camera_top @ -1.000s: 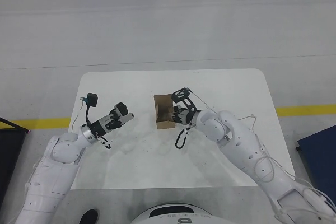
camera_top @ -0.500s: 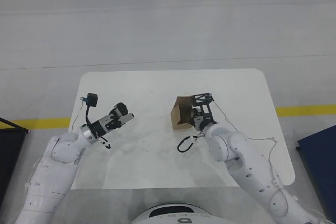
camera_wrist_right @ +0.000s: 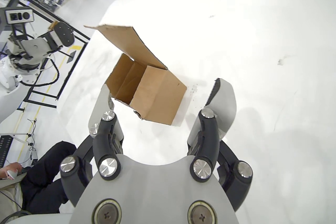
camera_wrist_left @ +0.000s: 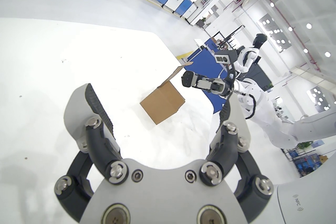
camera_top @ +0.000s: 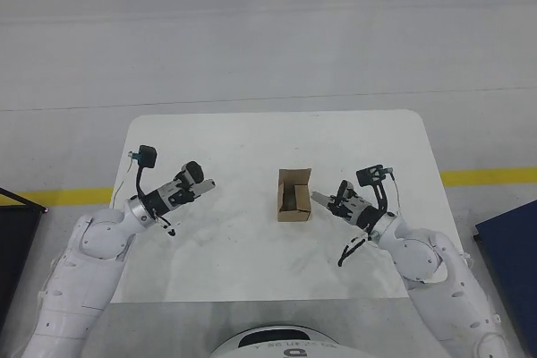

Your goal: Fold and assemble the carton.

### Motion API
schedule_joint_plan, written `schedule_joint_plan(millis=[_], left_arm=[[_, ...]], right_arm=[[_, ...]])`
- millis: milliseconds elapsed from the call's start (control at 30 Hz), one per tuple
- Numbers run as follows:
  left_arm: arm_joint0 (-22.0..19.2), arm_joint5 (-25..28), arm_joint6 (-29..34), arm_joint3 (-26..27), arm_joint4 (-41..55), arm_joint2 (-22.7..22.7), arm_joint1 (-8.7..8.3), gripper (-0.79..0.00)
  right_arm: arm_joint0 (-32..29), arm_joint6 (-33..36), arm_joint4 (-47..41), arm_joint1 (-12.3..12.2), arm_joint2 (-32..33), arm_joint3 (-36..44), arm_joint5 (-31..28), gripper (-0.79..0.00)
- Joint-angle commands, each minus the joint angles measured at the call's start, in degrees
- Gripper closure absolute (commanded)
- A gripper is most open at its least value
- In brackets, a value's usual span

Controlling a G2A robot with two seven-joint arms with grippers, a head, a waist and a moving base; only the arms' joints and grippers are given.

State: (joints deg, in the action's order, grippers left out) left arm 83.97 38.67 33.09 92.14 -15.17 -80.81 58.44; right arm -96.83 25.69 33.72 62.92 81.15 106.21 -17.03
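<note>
Carton (camera_top: 294, 195) sits brown and boxy, top open, one flap upright.

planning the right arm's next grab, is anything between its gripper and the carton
Nothing visible does. The right gripper, open, is just beside the carton, with only bare table in the gap between them. The carton stands alone, open side up, one flap raised.

Right gripper (camera_top: 323, 200) just right of carton (camera_top: 294, 195), not touching it, fingers spread, empty. Left gripper (camera_top: 206, 186) well left of carton, fingers spread, empty, pointing toward it.
</note>
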Motion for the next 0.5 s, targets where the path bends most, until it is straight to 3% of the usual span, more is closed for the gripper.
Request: schedule_joint_plan(millis=[0,33,67,133,167,233,300,467], left_arm=[[0.52,-1.92,0.7,3.08,-13.2,1.29,-0.02,-0.619],[0.69,-3.16,1.45,4.47,-16.25,2.35,0.01,-0.499],[0.58,-4.32,2.66,5.74,-19.09,3.64,0.06,-0.465],[-0.39,-6.79,4.93,6.69,-22.72,6.51,0.29,-0.468],[-1.47,-7.94,6.23,6.74,-24.12,8.09,0.46,-0.505],[-4.23,-10.01,6.89,6.39,-26.98,11.26,0.98,-0.785],[-6.36,-12.02,4.65,6.35,-26.23,13.92,1.7,-0.785],[-6.6,-12.33,3.98,6.47,-25.91,14.15,1.81,-0.785]], right_arm=[[-0.23,-0.91,-0.78,-0.1,0.52,-1.11,-3.56,-0.785],[-0.15,-0.87,-1.33,-0.12,0.29,-1.87,-5.36,-0.785],[0.21,-0.6,-2.03,-0.13,-0.04,-2.81,-6.93,-0.785],[1.76,1.63,-2.51,-0.16,-1.2,-4.25,-8.84,-0.785],[2.57,1.99,-4.36,-0.12,-1.74,-5.0,-10.53,-0.785],[4.11,1.99,-7.29,-0.06,-2.22,-7.16,-13.34,-0.785],[5.02,0.97,-9.05,0.01,-2.46,-7.99,-15.7,-0.785],[5.02,0.97,-9.05,0.01,-2.46,-7.99,-15.7,-0.785]])
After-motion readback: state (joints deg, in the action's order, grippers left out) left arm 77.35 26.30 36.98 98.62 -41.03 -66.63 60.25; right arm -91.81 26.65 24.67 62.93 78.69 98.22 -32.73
